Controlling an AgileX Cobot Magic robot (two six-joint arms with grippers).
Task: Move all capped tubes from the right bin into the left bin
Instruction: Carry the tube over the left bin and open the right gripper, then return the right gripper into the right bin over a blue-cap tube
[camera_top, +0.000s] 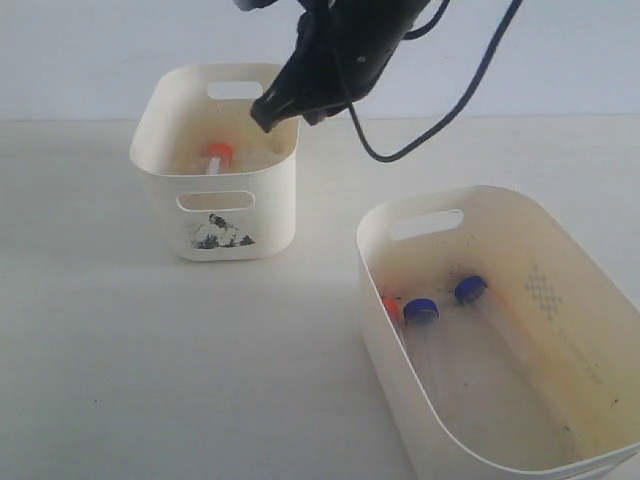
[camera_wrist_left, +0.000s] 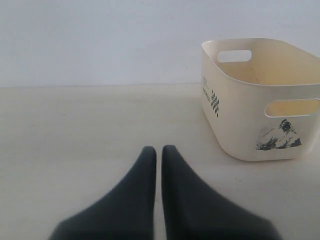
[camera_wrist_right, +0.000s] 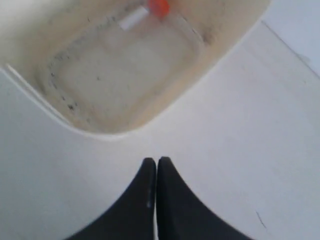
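The left bin (camera_top: 160, 170), small and cream with a torn sticker, holds one orange-capped tube (camera_top: 217, 155); the right wrist view shows that tube (camera_wrist_right: 155, 7) on the bin floor (camera_wrist_right: 125, 70). The wide right bin (camera_top: 590, 300) holds two blue-capped tubes (camera_top: 421, 311) (camera_top: 470, 290) and an orange-capped tube (camera_top: 390, 307) against its left wall. My right gripper (camera_top: 265, 117) hangs above the left bin's far right rim, shut and empty (camera_wrist_right: 156, 161). My left gripper (camera_wrist_left: 157, 149) is shut over bare table, the left bin (camera_wrist_left: 240, 115) off to one side.
Pale tabletop (camera_top: 150, 350) runs around both bins. A black cable (camera_top: 440, 120) loops down from the right arm above the table between the bins. A white wall stands behind.
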